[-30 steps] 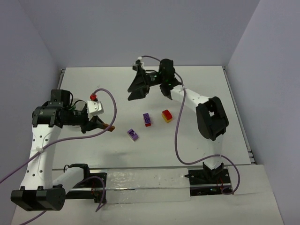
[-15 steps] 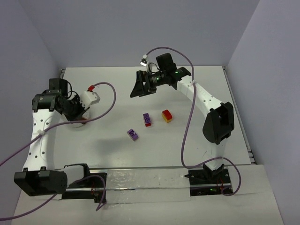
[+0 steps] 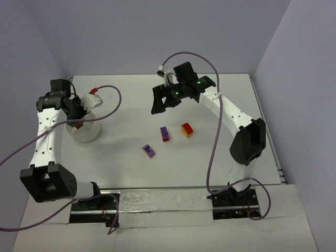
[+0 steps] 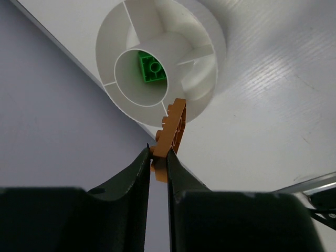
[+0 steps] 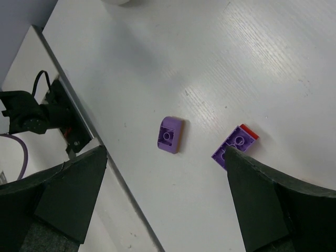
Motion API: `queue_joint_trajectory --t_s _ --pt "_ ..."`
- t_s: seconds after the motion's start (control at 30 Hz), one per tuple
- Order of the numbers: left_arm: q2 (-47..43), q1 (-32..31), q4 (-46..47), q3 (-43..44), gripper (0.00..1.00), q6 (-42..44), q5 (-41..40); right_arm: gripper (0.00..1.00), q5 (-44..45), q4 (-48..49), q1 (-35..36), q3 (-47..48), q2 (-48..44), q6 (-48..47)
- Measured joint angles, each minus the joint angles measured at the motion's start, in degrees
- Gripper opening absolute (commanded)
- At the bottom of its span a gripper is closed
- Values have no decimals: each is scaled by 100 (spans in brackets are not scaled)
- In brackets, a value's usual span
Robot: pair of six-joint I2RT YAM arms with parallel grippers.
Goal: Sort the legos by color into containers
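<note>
Where the white table (image 3: 220,157) runs to its left edge, the round white tub (image 3: 85,132) is set, and it is seen from the left wrist to be divided into a centre well and outer segments. The left gripper (image 4: 157,157) is held over the tub's near rim (image 4: 210,31), its jaws clamped on one end of an orange brick (image 4: 171,130). The right gripper (image 5: 165,155) is held above mid-table with its jaws wide apart and nothing between them. A red-and-yellow brick (image 3: 186,129) is found on the table just beside a purple brick stacked on red (image 5: 234,145). A purple brick (image 5: 170,135) stacked on orange lies nearby. A green brick (image 4: 151,67) lies in the tub's centre well.
</note>
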Motion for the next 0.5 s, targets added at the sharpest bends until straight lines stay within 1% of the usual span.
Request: queue_joint_trajectory --t_s 0.3,0.5 --pt "249 81 398 -174 0 122 -94 100 153 -72 1 -35 -13 -160" --pt "383 532 366 -167 0 379 -112 100 167 -92 1 -70 -13 -213"
